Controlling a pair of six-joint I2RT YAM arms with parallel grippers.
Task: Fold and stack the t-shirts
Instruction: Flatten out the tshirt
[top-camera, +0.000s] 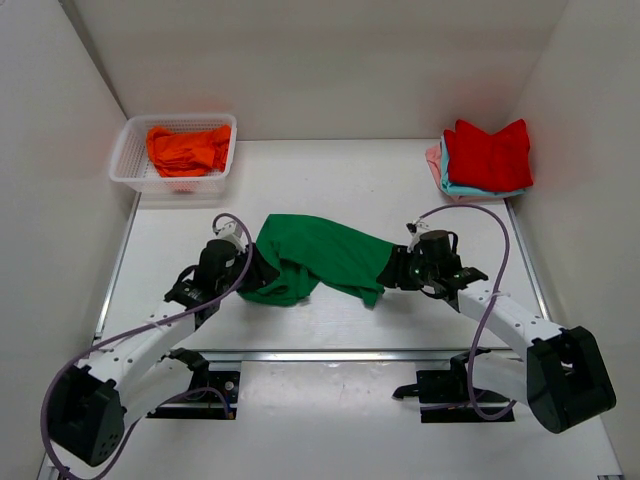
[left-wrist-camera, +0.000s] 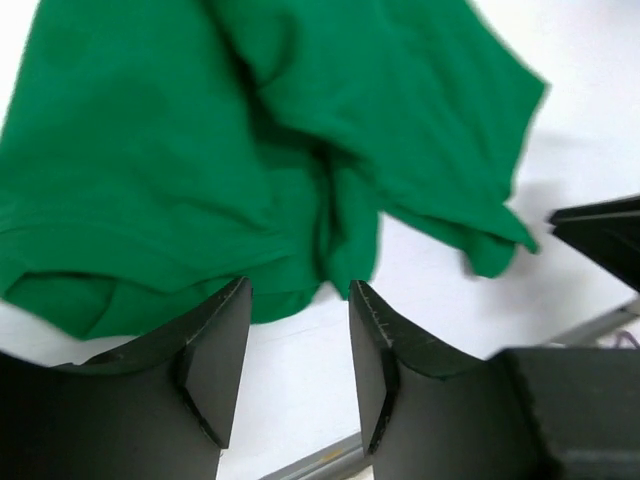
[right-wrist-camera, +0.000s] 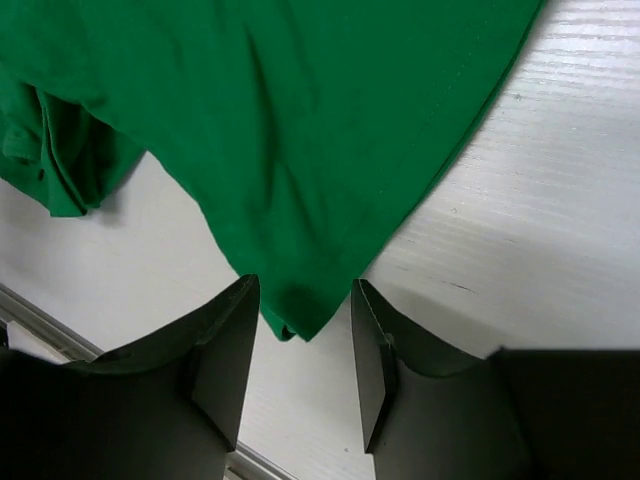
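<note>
**Claws both apart, one at each end of green shirt**

Left claw (left-wrist-camera: 298, 300): jaws apart, with bare table (left-wrist-camera: 300, 395) in the gap. The hem of the green shirt (top-camera: 320, 258) is just past the tips, and nothing is clamped.

Right claw (right-wrist-camera: 303, 300): jaws apart, with a corner of the green shirt lying in the gap. I cannot tell whether the pads touch it.

View differences:
- Wrist views only: the two jaw gaps. In the top view both sets of tips are lost against the cloth.
- Top view only:
  - Basket (top-camera: 124, 160) at the far left corner, with the orange shirt (top-camera: 185, 148) inside.
  - Stack at the far right corner: red shirt (top-camera: 488, 155) on top, blue shirt (top-camera: 468, 189) under it, and the pink shirt (top-camera: 433, 158) showing only as an edge.

Count: 2 claws, 5 shirts, 1 basket.

The green shirt lies rumpled mid-table, spanning from one claw to the other.
</note>
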